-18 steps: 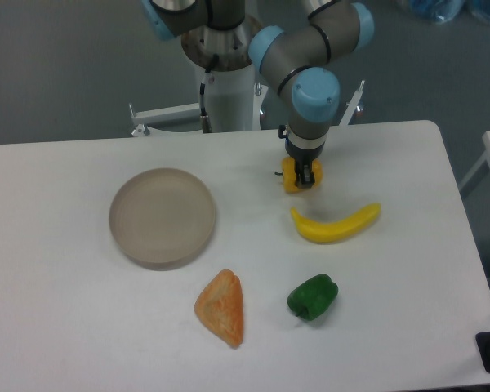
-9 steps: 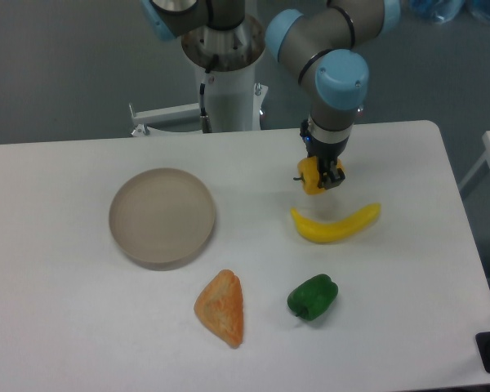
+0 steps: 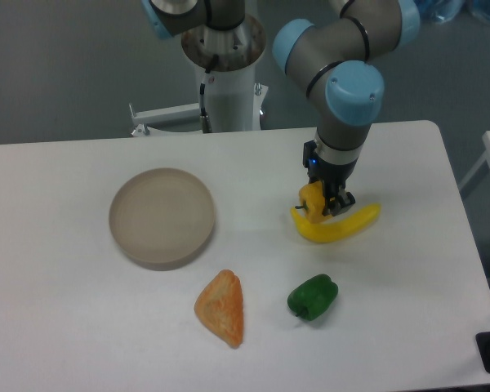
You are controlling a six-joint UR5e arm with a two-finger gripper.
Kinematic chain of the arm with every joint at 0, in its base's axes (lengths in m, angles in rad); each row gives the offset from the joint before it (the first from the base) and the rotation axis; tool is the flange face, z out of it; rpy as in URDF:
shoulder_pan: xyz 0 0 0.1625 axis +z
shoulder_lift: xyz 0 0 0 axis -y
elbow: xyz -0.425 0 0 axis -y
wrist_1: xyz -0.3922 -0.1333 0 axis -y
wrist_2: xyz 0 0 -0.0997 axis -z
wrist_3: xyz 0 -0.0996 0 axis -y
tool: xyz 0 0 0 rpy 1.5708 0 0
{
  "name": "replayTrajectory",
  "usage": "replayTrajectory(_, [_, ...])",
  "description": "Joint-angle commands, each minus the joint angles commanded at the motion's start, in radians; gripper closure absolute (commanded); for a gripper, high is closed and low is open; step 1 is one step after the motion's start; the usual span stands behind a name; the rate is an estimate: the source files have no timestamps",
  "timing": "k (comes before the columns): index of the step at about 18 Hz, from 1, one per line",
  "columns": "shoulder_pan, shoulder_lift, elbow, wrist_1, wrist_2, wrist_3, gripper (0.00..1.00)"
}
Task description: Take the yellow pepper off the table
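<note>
Gripping the yellow pepper (image 3: 312, 202), the tool (image 3: 325, 204) points straight down.

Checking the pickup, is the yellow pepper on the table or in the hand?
In the hand: the yellow pepper sits between its fingers, overlapping the banana.

We see the yellow pepper (image 3: 312, 201) as smooth, slightly glossy plastic, like the banana (image 3: 336, 225) at its 5 o'clock. The green pepper (image 3: 313, 297) shines more. The table (image 3: 82, 310) looks matt white, the plate (image 3: 162, 216) dull and smooth, the orange wedge (image 3: 221, 307) rough-textured.
</note>
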Motion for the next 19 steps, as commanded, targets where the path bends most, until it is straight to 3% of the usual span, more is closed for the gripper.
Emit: replayTrajectory(19, [-0.020,-0.038,0.045,0.002,0.003,-0.014,0.73])
